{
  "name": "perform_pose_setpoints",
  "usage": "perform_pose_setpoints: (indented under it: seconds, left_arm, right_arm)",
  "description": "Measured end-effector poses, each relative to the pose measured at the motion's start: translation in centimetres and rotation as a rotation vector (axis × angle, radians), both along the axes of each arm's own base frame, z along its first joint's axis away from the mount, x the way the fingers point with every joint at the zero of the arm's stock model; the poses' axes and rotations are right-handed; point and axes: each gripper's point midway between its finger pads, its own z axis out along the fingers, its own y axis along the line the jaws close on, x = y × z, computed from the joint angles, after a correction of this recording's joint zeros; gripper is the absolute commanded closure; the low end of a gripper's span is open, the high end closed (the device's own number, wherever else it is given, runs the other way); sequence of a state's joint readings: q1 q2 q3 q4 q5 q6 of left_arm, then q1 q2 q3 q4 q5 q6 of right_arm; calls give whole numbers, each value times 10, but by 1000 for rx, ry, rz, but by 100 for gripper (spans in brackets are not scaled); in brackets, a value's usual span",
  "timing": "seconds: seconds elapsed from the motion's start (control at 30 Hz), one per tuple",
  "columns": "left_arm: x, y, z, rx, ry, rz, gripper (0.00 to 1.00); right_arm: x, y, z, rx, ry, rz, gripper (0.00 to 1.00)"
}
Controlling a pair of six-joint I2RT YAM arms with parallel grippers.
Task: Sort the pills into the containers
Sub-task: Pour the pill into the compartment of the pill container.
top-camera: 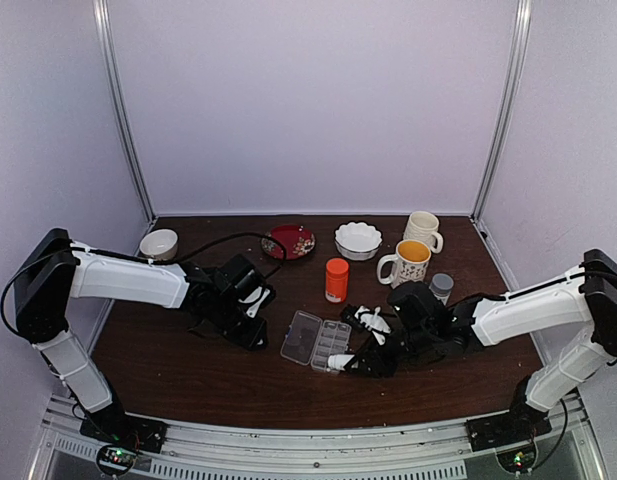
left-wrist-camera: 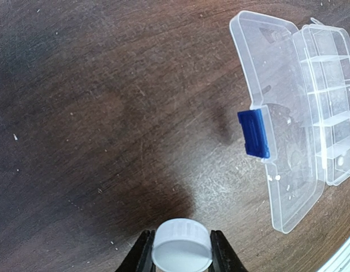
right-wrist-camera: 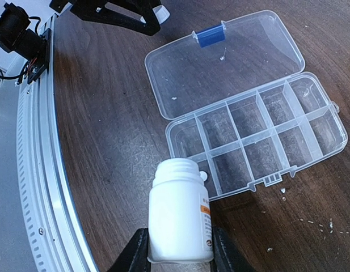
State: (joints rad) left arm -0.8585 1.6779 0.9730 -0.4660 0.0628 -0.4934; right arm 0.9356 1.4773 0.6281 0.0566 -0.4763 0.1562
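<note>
The clear organizer (top-camera: 314,341) lies open on the dark table, its lid (right-wrist-camera: 226,62) with a blue latch (right-wrist-camera: 211,35) folded back and its containers (right-wrist-camera: 260,136) in two rows. One white pill (right-wrist-camera: 203,176) rests in a near corner cell, also seen from the left wrist as a pill (left-wrist-camera: 340,161). My right gripper (right-wrist-camera: 179,252) is shut on an uncapped white bottle (right-wrist-camera: 179,218), its mouth tilted toward that corner cell. My left gripper (left-wrist-camera: 181,256) is shut on the white bottle cap (left-wrist-camera: 181,241), left of the organizer (left-wrist-camera: 288,113) and above bare table.
An orange bottle (top-camera: 336,279) stands behind the organizer. A red plate (top-camera: 289,241), a white scalloped bowl (top-camera: 358,240), two mugs (top-camera: 406,263) (top-camera: 422,230), a grey cup (top-camera: 441,287) and a small bowl (top-camera: 159,244) sit further back. White crumbs (right-wrist-camera: 322,226) dot the table near the organizer.
</note>
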Motion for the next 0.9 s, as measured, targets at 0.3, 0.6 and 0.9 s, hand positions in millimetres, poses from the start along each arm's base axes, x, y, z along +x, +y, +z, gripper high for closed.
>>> perform_pose_setpoints:
  seconds: [0.3, 0.6, 0.9]
  left_arm:
    - [0, 0, 1, 1, -1, -3, 76]
    - [0, -1, 2, 1, -4, -7, 76]
    - [2, -4, 5, -3, -14, -9, 76]
  right_arm:
    - [2, 1, 1, -5, -11, -1, 100]
    - [2, 0, 0, -9, -8, -14, 100]
    - [4, 0, 2, -18, -13, -15, 100]
